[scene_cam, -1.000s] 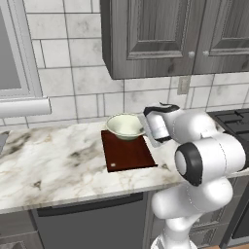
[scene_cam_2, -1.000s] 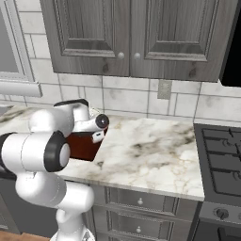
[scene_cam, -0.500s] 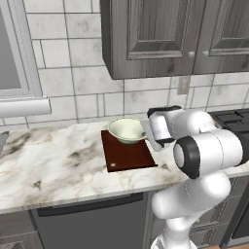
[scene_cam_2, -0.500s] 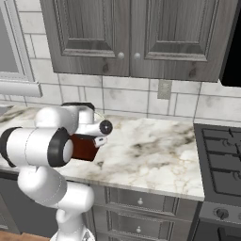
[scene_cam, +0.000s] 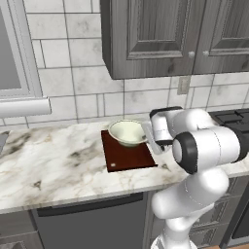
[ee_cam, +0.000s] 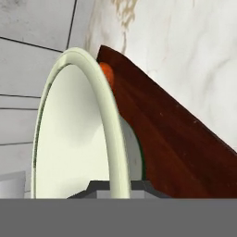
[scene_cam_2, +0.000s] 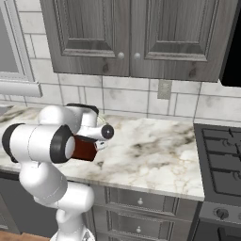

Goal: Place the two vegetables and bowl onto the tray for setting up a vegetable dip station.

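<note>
While the jaws pinch its rim, the bowl [ee_cam: 78,134] sits over the tray [ee_cam: 162,139].

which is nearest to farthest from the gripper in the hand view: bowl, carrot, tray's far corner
1. bowl: its rim runs between the tips of the shut gripper.
2. carrot: orange end peeking past the bowl's rim, on the tray.
3. tray: its far corner lies beyond the carrot, towards the tiled wall.
</note>
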Tool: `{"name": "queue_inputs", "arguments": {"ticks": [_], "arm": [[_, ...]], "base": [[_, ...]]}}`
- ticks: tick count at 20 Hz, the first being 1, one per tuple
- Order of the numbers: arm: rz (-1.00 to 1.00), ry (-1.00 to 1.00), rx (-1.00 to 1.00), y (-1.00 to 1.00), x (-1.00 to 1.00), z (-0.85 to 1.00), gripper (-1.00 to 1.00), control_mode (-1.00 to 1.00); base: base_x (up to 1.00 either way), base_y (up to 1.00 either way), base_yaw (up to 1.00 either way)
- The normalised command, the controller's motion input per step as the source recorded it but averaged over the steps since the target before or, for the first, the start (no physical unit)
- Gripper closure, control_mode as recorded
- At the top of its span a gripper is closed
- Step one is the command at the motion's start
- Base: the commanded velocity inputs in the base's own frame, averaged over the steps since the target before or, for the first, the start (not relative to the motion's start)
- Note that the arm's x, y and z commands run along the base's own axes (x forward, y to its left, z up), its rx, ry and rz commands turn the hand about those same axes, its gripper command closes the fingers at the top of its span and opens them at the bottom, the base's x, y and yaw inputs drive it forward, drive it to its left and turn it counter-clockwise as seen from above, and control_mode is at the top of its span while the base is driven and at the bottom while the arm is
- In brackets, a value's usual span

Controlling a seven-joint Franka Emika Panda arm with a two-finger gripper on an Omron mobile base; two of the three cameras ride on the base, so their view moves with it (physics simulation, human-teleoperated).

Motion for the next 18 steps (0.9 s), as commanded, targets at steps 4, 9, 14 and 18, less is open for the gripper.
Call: {"name": "queue_inputs", "arguments": {"ticks": [4,9,14,18], "arm": [[0.00,0.00,0.00,0.00,0.03,-0.11,1.00,-1.00],[0.00,0.00,0.00,0.00,0.12,-0.14,1.00,-1.00],[0.00,0.00,0.00,0.00,0.03,-0.07,1.00,-1.00],[0.00,0.00,0.00,0.00,0.00,-0.01,1.00,-1.00]], "base": [[0.00,0.00,0.00],[0.00,0.00,0.00],[0.00,0.00,0.00],[0.00,0.00,0.00]]}}
